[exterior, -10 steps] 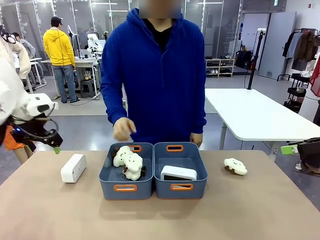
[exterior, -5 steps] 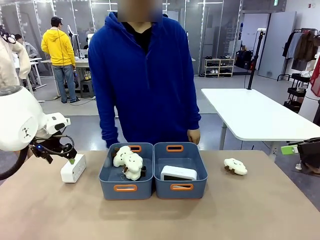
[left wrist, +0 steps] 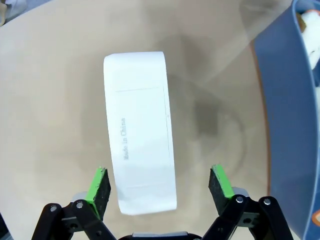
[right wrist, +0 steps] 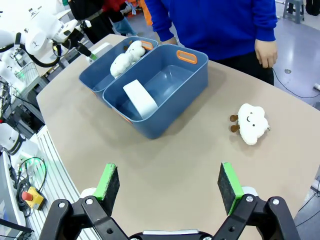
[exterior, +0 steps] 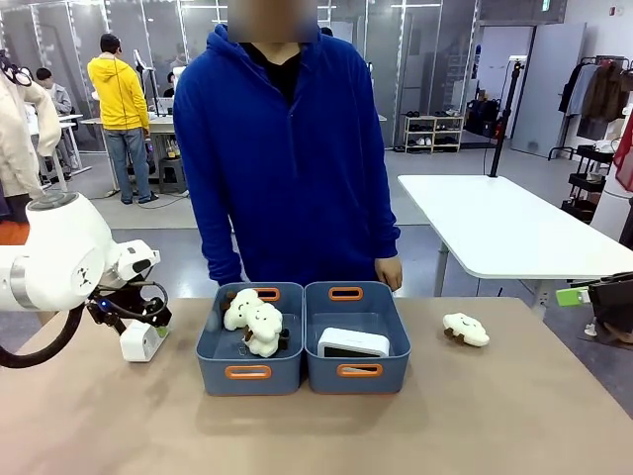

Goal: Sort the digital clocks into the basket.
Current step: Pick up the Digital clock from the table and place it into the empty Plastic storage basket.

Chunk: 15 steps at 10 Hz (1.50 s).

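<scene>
Left gripper (exterior: 148,319) low at table's (exterior: 316,435) left side, directly over loose digital clock (exterior: 138,341). From left wrist camera: left gripper (left wrist: 159,172) with fingers (left wrist: 100,182) spread wide, green pads flanking near end of clock (left wrist: 140,130), gap visible both sides, no contact. Clock lying flat on its face, white back up, "Made in China" print along it, well left of both bins. Edge of a blue-grey bin at right of that view.

Right gripper (right wrist: 169,170) wide apart too, nothing between pads, high above table's right part, well away from everything.

Second digital clock (exterior: 353,342) inside right-hand basket (exterior: 356,381), propped against near wall, tilted; same clock (right wrist: 140,98) on basket (right wrist: 180,110) floor in right wrist view.

Left-hand basket (exterior: 247,381) touching the right one, side by side, packed with white plush toys (exterior: 255,322); same bin (right wrist: 90,82) and toys (right wrist: 125,59) from right wrist. Single plush cloud toy (exterior: 465,329) alone on table right of baskets, also at (right wrist: 251,123).

Person in blue hoodie (exterior: 287,148) at far edge, hand (exterior: 389,272) hanging just behind right basket, not touching it.
</scene>
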{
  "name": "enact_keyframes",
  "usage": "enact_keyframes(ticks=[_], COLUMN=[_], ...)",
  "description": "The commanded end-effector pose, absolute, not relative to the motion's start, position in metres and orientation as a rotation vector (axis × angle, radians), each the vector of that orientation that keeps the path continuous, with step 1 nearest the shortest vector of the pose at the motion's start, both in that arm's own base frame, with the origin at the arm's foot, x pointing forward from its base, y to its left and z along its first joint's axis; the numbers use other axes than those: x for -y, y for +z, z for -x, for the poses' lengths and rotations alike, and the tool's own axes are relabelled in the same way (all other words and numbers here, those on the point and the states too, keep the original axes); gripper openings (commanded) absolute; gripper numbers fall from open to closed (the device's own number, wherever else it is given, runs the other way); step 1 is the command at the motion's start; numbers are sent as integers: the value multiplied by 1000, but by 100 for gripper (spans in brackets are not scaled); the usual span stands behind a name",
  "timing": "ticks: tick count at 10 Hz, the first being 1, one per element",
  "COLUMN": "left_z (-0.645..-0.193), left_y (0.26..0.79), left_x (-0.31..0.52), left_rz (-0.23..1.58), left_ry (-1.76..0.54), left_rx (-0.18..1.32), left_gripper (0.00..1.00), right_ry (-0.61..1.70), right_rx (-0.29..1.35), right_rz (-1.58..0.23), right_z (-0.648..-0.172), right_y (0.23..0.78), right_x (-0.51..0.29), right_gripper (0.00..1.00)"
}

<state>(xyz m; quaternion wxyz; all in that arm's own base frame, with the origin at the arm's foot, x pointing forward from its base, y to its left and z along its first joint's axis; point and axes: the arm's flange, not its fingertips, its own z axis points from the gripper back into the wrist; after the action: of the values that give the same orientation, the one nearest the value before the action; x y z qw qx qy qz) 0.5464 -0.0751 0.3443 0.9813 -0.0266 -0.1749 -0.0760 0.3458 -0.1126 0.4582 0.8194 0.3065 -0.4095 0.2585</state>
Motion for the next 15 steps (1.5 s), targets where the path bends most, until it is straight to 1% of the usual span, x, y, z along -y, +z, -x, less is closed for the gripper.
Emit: enact_keyframes(ticks=[1,2,3,4,5,7,8,9,10,12,13,14,15], left_z=[-555,-556,-556,-555,-556,-553,-549,-546,-536,-496,-472,-445,-430], left_y=[331,326,325,327,329,330,334,337,352,397,422,447,463], left_x=[77,75,74,73,75,70,68,66,62,41,25,5,-8], left_rz=[23,34,32,32,30,25,46,49,97,165,205,226,227], left_ry=[-116,-106,-110,-109,-112,-91,-90,-78,-83,-199,-292,-432,-447], left_rx=[399,387,387,383,383,366,353,344,332,341,322,290,309], left_gripper=[100,100,58,40,0,0,15,14,14,14,14,14,14], right_ry=[550,550,550,550,550,550,550,550,550,550,550,550,550], right_rx=[874,874,874,874,874,874,874,874,874,874,874,874,874], right_rz=[-651,-651,-651,-651,-651,-651,-651,-651,-651,-651,-651,-651,-651], right_z=[-347,-347,-347,-347,-347,-347,-347,-347,-347,-347,-347,-347,-347], right_y=[458,458,458,458,458,458,458,458,458,458,458,458,458], right_x=[113,113,113,113,113,113,113,113,113,113,113,113,113], right_gripper=[100,100,100,100,100,100,100,100,100,100,100,100,100])
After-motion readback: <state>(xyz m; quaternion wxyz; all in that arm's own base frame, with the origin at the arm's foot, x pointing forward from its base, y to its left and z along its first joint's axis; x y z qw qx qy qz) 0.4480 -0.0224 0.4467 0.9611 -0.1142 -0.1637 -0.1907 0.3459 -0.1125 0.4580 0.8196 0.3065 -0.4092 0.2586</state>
